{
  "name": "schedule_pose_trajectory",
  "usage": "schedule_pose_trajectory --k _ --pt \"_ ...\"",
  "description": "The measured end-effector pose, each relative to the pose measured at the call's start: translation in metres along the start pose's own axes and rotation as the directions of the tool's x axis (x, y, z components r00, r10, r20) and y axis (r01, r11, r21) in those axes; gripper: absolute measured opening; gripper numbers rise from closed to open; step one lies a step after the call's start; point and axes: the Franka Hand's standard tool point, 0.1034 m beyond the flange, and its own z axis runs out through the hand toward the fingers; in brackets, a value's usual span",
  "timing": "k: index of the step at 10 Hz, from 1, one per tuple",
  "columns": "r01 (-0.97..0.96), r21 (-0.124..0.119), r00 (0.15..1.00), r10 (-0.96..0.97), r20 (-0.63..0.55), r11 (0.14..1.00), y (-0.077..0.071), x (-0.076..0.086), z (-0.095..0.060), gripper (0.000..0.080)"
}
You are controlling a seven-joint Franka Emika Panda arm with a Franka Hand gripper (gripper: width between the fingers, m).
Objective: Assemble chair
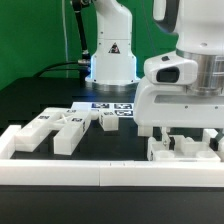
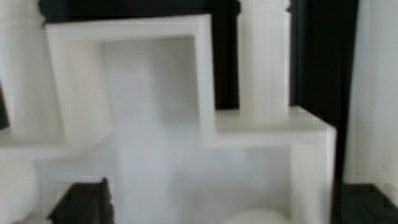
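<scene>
In the exterior view my gripper (image 1: pixel 187 134) hangs low at the right, directly over a white blocky chair assembly (image 1: pixel 186 149) that stands just behind the front rail. The wrist view is almost filled by that white part (image 2: pixel 160 120), a tall frame with a stepped block. My dark fingertips (image 2: pixel 79 205) show at both lower corners with the white part between them, and a thin dark gap shows beside one finger. The gripper (image 2: pixel 221 206) is open and straddles the part. More loose chair parts, a slab (image 1: pixel 38 129), a cross-shaped piece (image 1: pixel 71 128) and a small block (image 1: pixel 108 121), lie toward the exterior view's left.
A long low white border rail (image 1: pixel 100 172) runs along the table's front. The marker board (image 1: pixel 112 107) lies flat behind the loose parts, before the robot base (image 1: pixel 111 55). A cable trails behind at the exterior view's left.
</scene>
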Motion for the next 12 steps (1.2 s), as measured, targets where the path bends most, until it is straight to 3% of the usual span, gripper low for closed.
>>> schedule_pose_trajectory --k 1,3,6,10,12 --pt "0.002 0.002 1.0 -0.002 -0.011 1.0 0.0 0.001 -0.011 0.0637" --pt "0.004 0.003 1.0 -0.004 -0.023 1.0 0.007 -0.005 -0.025 0.0647" --pt "-0.013 -0.008 1.0 0.013 -0.013 1.0 0.027 -0.022 -0.029 0.0648" --pt "-0.009 -0.009 1.0 0.009 -0.01 1.0 0.025 -0.023 -0.027 0.0648" --pt "-0.042 -0.014 0.999 0.042 0.003 0.999 0.035 -0.048 -0.032 0.0648"
